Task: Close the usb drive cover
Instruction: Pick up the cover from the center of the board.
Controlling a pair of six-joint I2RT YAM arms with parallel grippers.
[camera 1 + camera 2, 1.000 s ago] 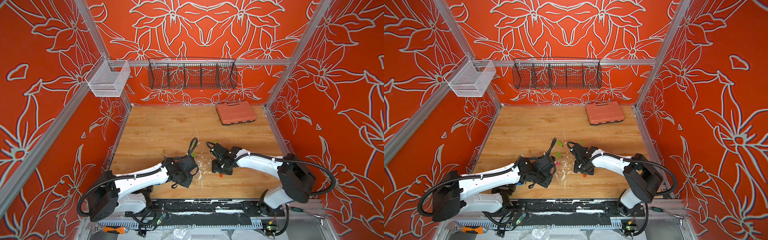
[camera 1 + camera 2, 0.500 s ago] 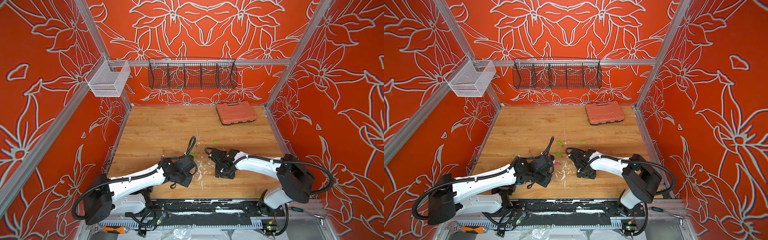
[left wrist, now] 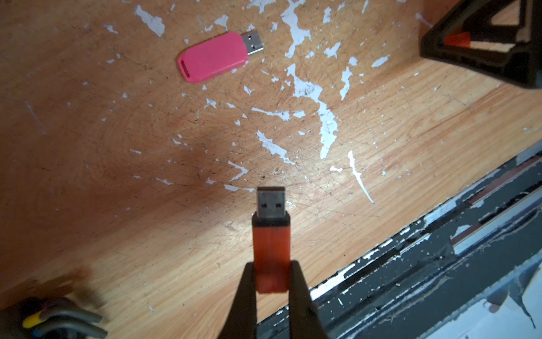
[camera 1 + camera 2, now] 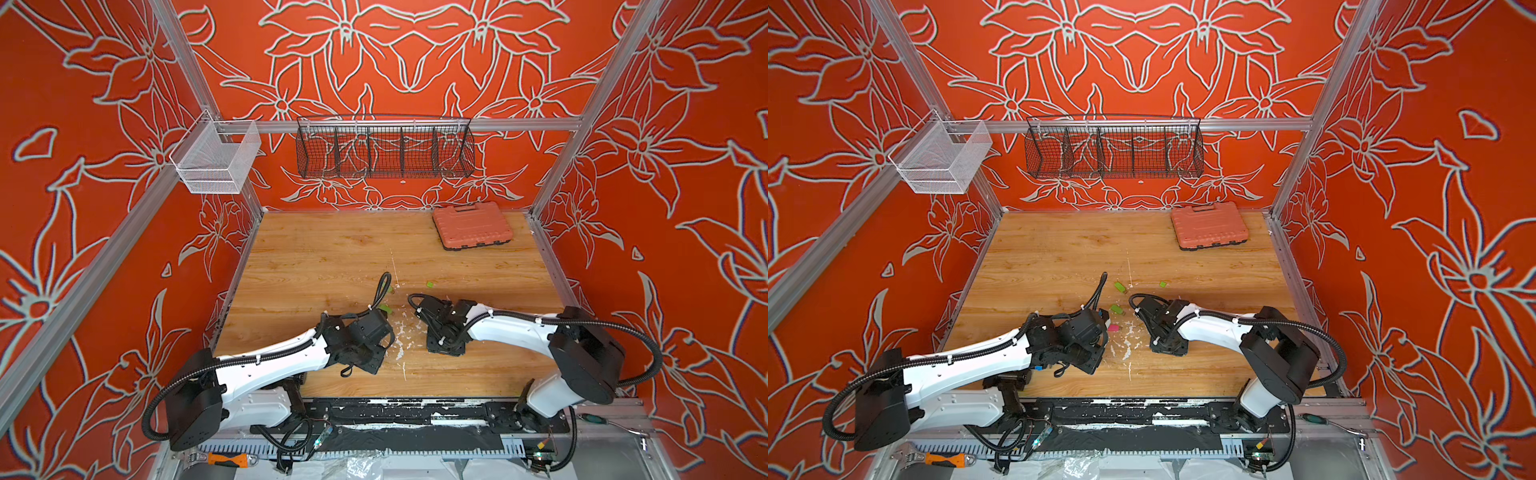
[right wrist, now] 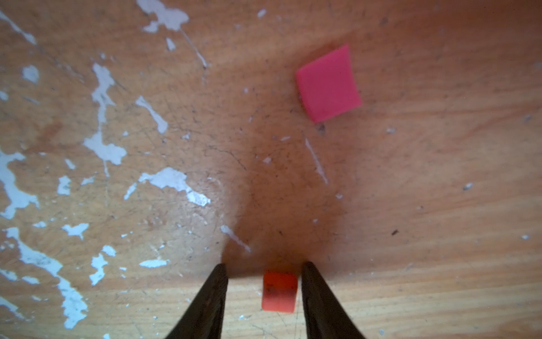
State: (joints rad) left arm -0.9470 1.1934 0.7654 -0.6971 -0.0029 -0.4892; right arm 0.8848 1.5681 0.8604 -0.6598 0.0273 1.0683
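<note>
Left wrist camera gives me the clearest look: the left gripper point(image 3: 272, 264) is clamped tight on the back end of an orange USB drive point(image 3: 271, 243), its bare metal plug pointing away from the fingers over the wooden table point(image 3: 117, 176). Beyond it a pink USB drive point(image 3: 214, 57) lies flat on the chipped wood, plug also uncovered. On the right wrist camera, the right gripper point(image 5: 264, 265) is down at the table with its jaws partway apart, straddling a small orange cap point(image 5: 279, 292). One finger sits right beside the cap and the other stands off with wood showing between, so I don't read it as gripped. A pink cap point(image 5: 328, 83) lies farther out, apart from the orange one. In both top views I see the arms low near the front middle of the table, wrists facing each other, a green USB drive point(image 4: 1117, 309) near them and an orange tool case point(image 4: 1209, 226) at the far right corner.
</note>
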